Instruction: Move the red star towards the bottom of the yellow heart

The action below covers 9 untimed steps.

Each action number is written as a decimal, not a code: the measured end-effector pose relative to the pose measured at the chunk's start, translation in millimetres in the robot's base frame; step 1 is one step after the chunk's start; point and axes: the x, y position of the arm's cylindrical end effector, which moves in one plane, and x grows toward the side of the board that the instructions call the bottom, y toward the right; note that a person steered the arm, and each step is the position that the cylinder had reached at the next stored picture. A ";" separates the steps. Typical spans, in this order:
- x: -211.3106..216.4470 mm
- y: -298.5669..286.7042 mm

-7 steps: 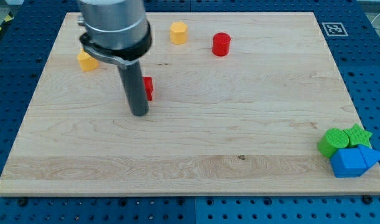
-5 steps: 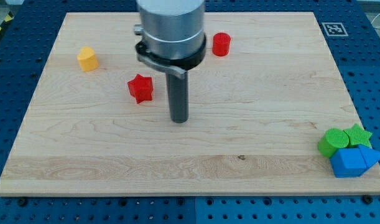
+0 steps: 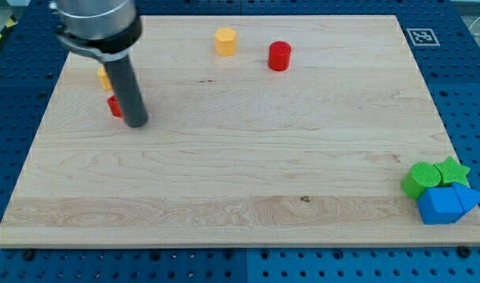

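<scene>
My tip (image 3: pixel 137 123) sits on the wooden board (image 3: pixel 240 181), far left, touching the right side of the red star block (image 3: pixel 114 106), which is mostly hidden behind the rod. The yellow heart block (image 3: pixel 104 77) is just beyond it, also partly hidden.

Star looks to be right at the heart's near edge, so the job reads as nearly done. Any further nudge should be short and slow, aimed at the heart's near edge; push too hard and the heart shifts.

No jaws on this rig, just the rod.

No containers in view.
</scene>
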 end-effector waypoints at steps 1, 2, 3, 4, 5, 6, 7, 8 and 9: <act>0.0 10.8; -0.4 45.6; -15.1 48.7; -27.7 43.9; -27.7 27.6; -27.6 16.9; -27.6 14.5; -39.2 17.5; -82.9 23.7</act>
